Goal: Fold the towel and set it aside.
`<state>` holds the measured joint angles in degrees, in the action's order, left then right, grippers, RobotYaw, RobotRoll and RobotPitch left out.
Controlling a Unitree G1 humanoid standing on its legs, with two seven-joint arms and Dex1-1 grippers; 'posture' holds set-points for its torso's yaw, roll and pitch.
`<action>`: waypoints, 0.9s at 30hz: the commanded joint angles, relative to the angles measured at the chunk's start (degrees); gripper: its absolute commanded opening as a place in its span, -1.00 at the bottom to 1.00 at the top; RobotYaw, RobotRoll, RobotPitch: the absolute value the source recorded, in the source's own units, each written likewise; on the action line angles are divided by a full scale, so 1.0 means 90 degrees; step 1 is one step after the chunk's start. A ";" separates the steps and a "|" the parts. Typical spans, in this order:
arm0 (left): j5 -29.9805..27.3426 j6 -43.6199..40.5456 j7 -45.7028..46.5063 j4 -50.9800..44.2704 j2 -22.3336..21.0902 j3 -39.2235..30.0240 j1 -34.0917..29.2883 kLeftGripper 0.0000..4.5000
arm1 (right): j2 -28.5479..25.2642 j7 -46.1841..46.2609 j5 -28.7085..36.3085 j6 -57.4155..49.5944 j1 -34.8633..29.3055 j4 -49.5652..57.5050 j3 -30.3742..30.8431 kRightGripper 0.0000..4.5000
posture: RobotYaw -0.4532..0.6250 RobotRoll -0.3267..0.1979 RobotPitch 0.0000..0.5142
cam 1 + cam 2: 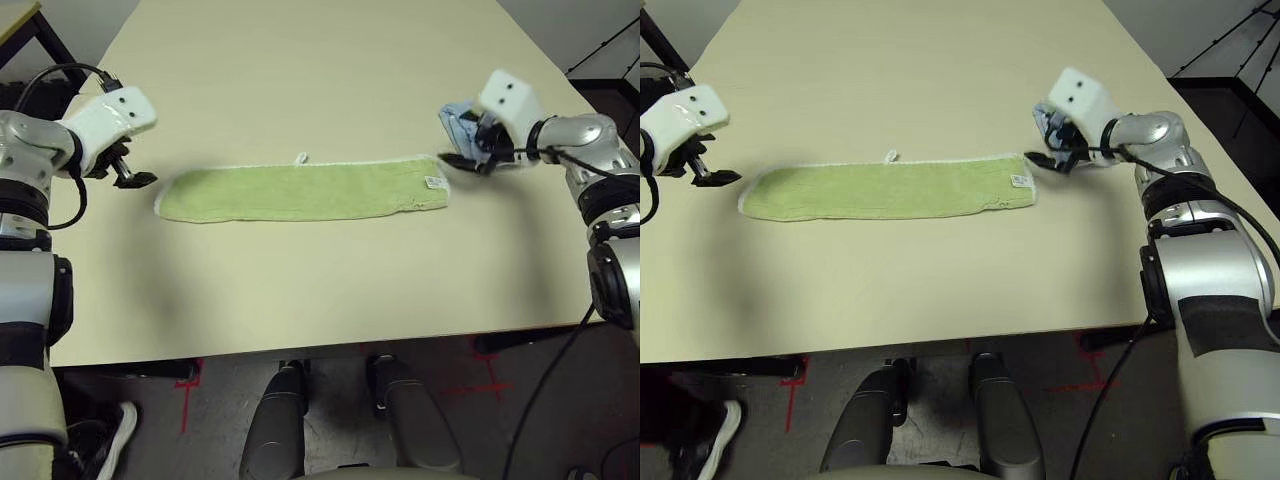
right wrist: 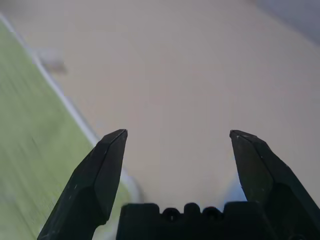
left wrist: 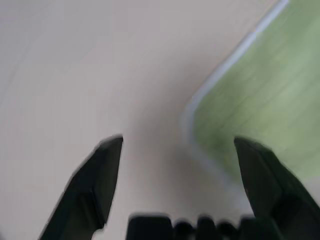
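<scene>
Two pincers stand wide and empty, one off each short end of the towel. The left gripper hangs by the end toward the table's left edge; the right gripper is by the other end, with the blue cloth next to it. The towel lies flat in a long, narrow strip, running side to side, nearer the table's front edge than its far one. Its small loop sticks out on the far side and a white tag shows near the right end.

That placing looks meant to leave both ends free, probably for the next fold, end toward end, before the towel is set aside. Whether the right gripper brushes the blue cloth, I can't fairly say, as the arm partly covers it.

The table is a plain cream top. Beyond it are a dark grey floor with red tape marks, and a person's shoe below the front left corner.
</scene>
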<state>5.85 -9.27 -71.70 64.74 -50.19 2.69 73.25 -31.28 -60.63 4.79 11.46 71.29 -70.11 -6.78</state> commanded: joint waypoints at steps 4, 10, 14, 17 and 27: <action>-0.1942 -0.0654 0.0597 -0.2397 0.0769 -0.1715 -0.1552 1.00 | 0.0326 -0.1125 0.1235 -0.1300 -0.0660 0.0798 -0.0755 0.99 | -0.11 0.25 -0.27; -0.2503 -0.0871 0.0579 -0.4566 0.0943 -0.1781 -0.3415 1.00 | 0.0470 -0.1205 0.1410 -0.1475 -0.1111 0.1273 -0.0740 0.99 | -0.11 0.25 -0.27; -0.2372 -0.0117 0.0483 -0.4820 0.0941 -0.1587 -0.4110 1.00 | 0.0472 -0.1319 0.1305 -0.1334 -0.1194 0.1315 -0.0601 0.99 | -0.09 0.25 -0.25; -0.2524 -0.0082 0.0312 -0.4740 0.0948 -0.1530 -0.4346 1.00 | 0.0418 -0.1552 0.1216 -0.1288 -0.1259 0.1374 -0.0441 0.99 | -0.10 0.25 -0.25; -0.2300 0.1421 -0.1196 -0.3903 0.0655 -0.0869 -0.4223 1.00 | -0.0387 -0.2157 0.1503 -0.3512 -0.1609 0.1889 -0.0286 0.99 | -0.16 0.25 -0.23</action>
<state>-15.61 1.19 -79.58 28.33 -43.64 -6.97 34.96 -33.75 -81.06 15.83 -11.61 57.67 -54.26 -7.73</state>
